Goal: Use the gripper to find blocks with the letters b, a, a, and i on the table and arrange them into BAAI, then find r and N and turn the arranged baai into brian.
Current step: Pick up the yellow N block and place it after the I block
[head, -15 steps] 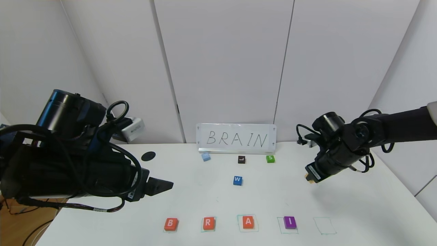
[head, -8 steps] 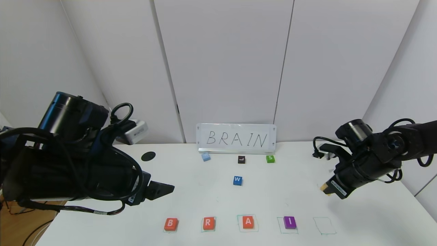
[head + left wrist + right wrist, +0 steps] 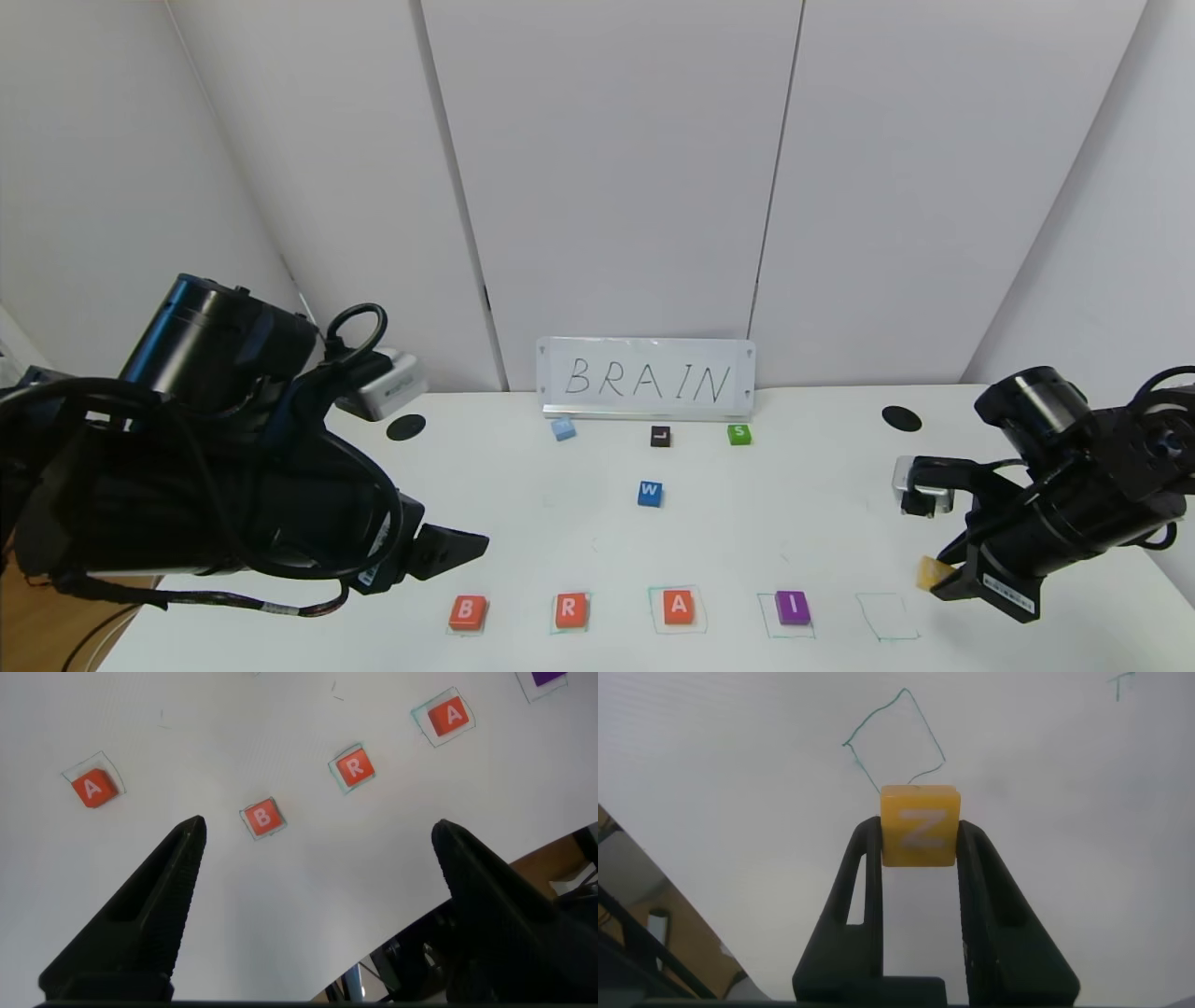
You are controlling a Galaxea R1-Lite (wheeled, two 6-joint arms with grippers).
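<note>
Along the front of the table (image 3: 803, 532) lie an orange B (image 3: 468, 611), the orange r (image 3: 570, 609), an orange A (image 3: 679, 606) and a purple I (image 3: 793, 608), each in a green drawn square. To the right of the I is an empty square (image 3: 887, 617). My right gripper (image 3: 936, 577) hovers just right of it, shut on the yellow N (image 3: 919, 826). My left gripper (image 3: 318, 829) hangs open above the B (image 3: 263, 817). Its wrist view shows a second A (image 3: 92, 789) beyond the B, hidden behind the left arm in the head view.
A sign reading BRAIN (image 3: 646, 378) stands at the back. In front of it lie a light blue block (image 3: 563, 428), a dark L block (image 3: 660, 436), a green S block (image 3: 739, 433) and a blue W block (image 3: 651, 493). Black holes (image 3: 405, 427) (image 3: 901, 418) mark the rear corners.
My right arm has come forward to the right with the N block, ending low beside the empty square. My left arm has shifted slightly forward.
</note>
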